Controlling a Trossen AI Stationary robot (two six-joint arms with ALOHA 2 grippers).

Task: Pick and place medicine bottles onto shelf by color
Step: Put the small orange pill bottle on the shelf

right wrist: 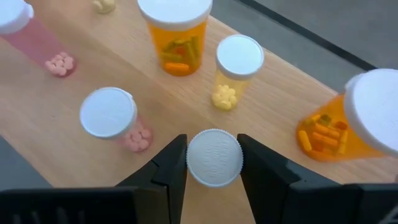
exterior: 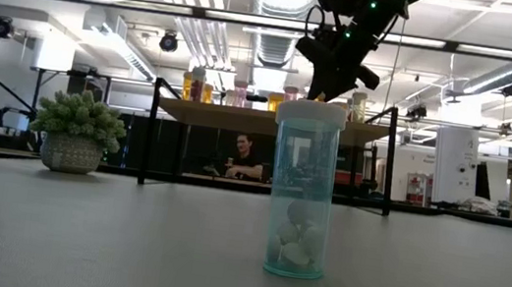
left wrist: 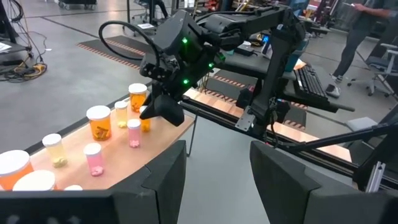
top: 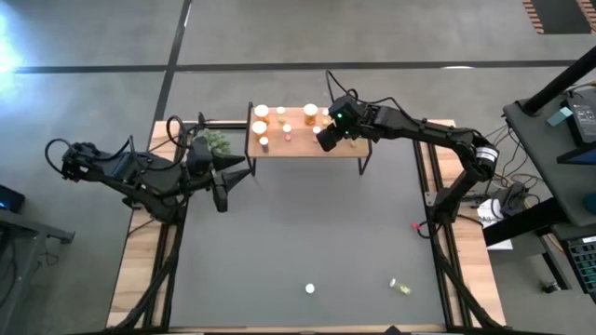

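Note:
The light-wood shelf (top: 307, 145) stands at the mat's far edge with several white-capped medicine bottles on it: orange (right wrist: 175, 37), yellow (right wrist: 235, 71) and pink (right wrist: 115, 121). My right gripper (right wrist: 214, 163) hangs over the shelf's right part, shut on a small bottle (left wrist: 144, 120) whose body looks orange. My left gripper (top: 235, 173) waits open above the mat's left side, near the plant. A teal bottle (exterior: 302, 189) stands on its base on the near mat, and a yellow-green one (top: 400, 286) lies on its side there. My right gripper pinches the small bottle's white cap (right wrist: 214, 155) between its two fingers, one on each side of the cap's rim. The fingers come slanting down from above. The bottle stays upright below them among the shelf's bottles; I cannot tell whether its base rests on the wood.
A potted green plant (top: 216, 141) sits at the shelf's left end. A big orange bottle (right wrist: 348, 127) and the yellow one stand close beside the held bottle. A small thing (top: 415, 224) lies at the mat's right edge. People show in the room behind.

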